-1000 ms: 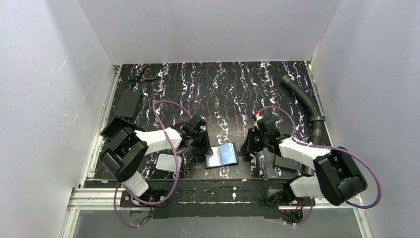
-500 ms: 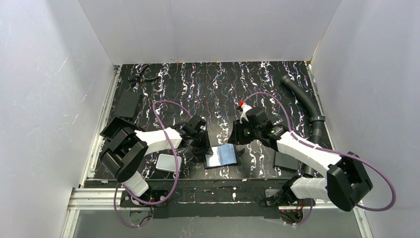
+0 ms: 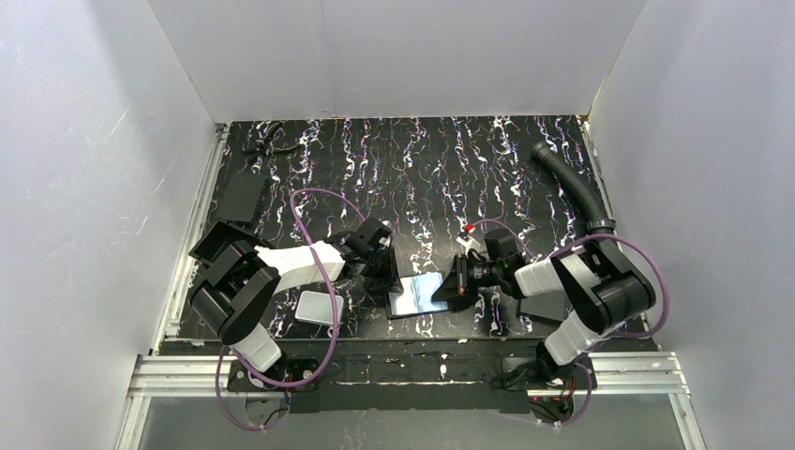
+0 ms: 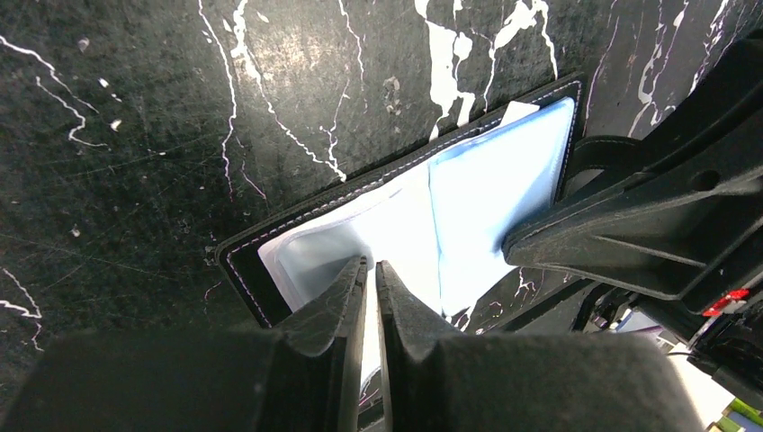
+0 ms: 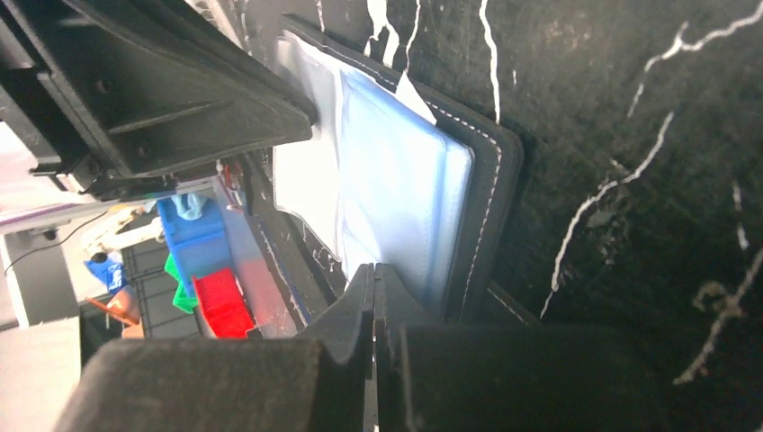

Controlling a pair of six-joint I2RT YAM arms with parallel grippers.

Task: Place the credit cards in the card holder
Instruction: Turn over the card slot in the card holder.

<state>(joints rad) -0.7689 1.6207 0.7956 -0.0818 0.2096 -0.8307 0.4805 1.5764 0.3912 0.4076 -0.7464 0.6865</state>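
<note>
**While two grippers crowd the open holder, one card lies aside**

Where the bench (image 3: 422,178) nears the bottom of the overhead frame, the holder (image 3: 419,293) lies spread open, its pale blue clear pockets facing up. The left gripper (image 3: 385,281) comes in at the holder's left edge. Seen from its own wrist, its fingers (image 4: 337,297) stand almost together with only a slit between them, tips on a pocket leaf that they seem to pinch. The right gripper (image 3: 448,292) meets the holder's right edge, tilted low. Its wrist view shows the fingers (image 5: 355,297) clenched tight against each other, tips at the rim of the blue pockets. Each wrist view catches the other gripper just across the holder.

One grey card (image 3: 317,307) lies flat on the bench, left of the holder and apart from it, below the left arm. I cannot tell whether any card sits inside the pockets. A black plate (image 3: 542,307) rests at lower right beside the right arm. A ribbed hose (image 3: 574,192) curves along the upper right.
</note>
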